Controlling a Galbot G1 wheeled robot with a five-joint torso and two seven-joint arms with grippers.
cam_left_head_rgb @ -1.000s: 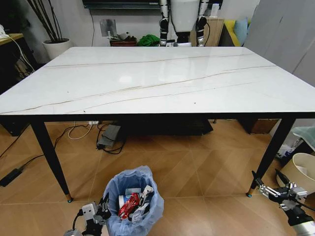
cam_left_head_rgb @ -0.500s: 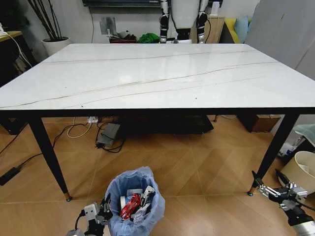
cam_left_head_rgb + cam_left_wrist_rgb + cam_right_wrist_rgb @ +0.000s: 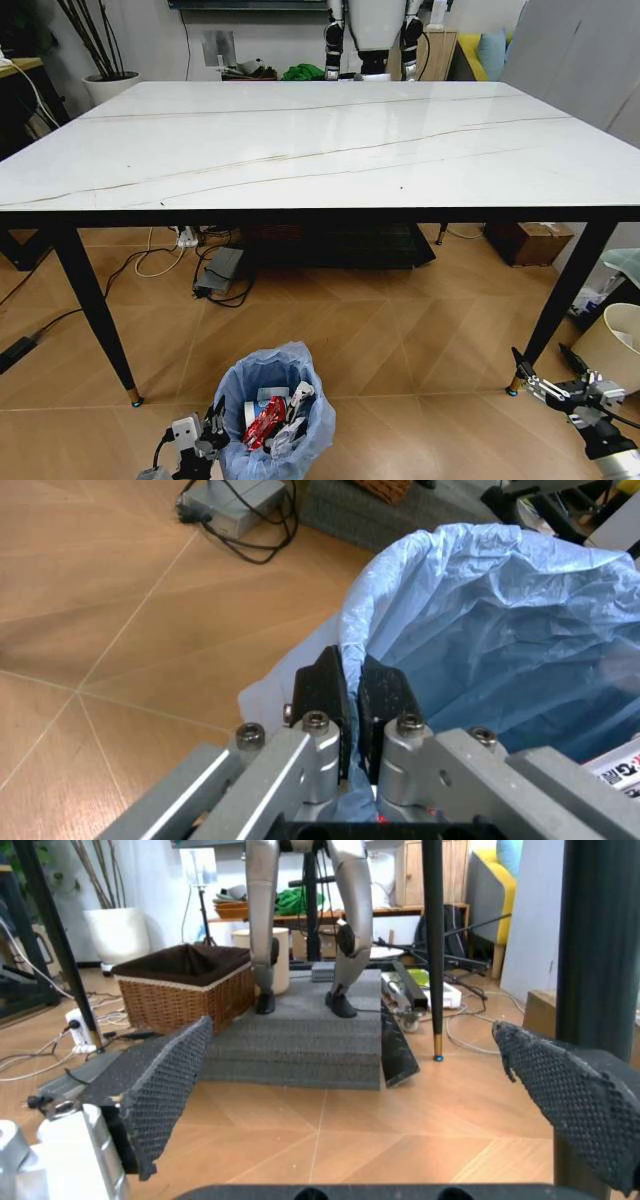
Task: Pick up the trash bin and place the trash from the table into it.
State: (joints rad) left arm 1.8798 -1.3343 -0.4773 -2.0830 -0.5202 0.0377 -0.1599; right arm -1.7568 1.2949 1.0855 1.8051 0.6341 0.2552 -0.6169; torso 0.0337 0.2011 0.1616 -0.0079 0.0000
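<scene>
- Now, in the head view, we see the trash bin held above the floor at about 6 o'clock, in front of the table, whose marble top carries no litter that we can see. The trash, with a red wrapper among it, lies inside the blue bag.
- At 7 o'clock of that view, our left gripper is at the near rim of the bin. At 4 o'clock, our right gripper hangs low near a table leg, fingers spread apart, holding nothing.
- In the left wrist view, the left gripper has its two black fingers pressed together on the frilly edge of the bag, so it is clamped on the bin's rim.
- In the right wrist view, the two meshed pads stand wide apart, with only floor and furniture between them.
- We judge the collecting is done and the bin is being set down. The next move asks to release the rim gently, so the light bin does not tip.
</scene>
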